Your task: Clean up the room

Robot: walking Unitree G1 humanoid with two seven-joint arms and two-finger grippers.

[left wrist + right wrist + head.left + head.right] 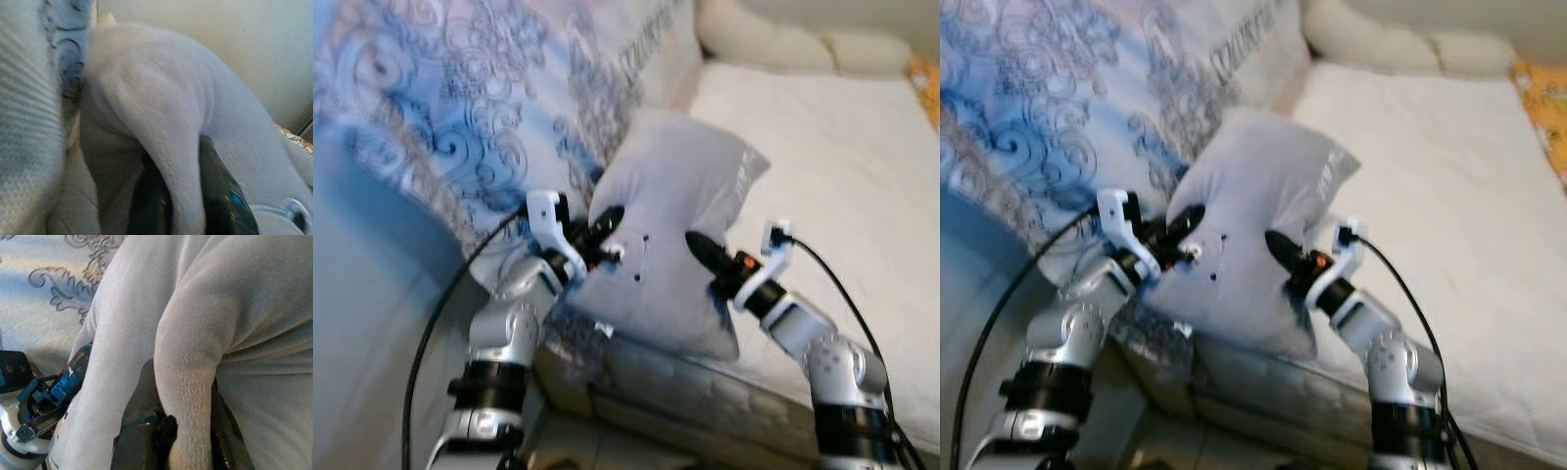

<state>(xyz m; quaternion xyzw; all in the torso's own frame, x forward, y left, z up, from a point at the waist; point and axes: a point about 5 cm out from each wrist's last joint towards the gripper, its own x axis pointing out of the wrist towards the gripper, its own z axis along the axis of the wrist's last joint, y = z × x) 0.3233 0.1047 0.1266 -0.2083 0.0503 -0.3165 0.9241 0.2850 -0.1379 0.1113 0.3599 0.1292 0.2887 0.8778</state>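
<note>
Both grippers pinching pillow

The pillow stands tilted at the near edge of the mattress, between the 2 grippers. The left gripper grips its left side and the right gripper its right side, a fold of it pinched between each pair of fingers. The patterned blanket lies left of and behind the pillow. 2 cushions sit at the mattress's far end.
</note>
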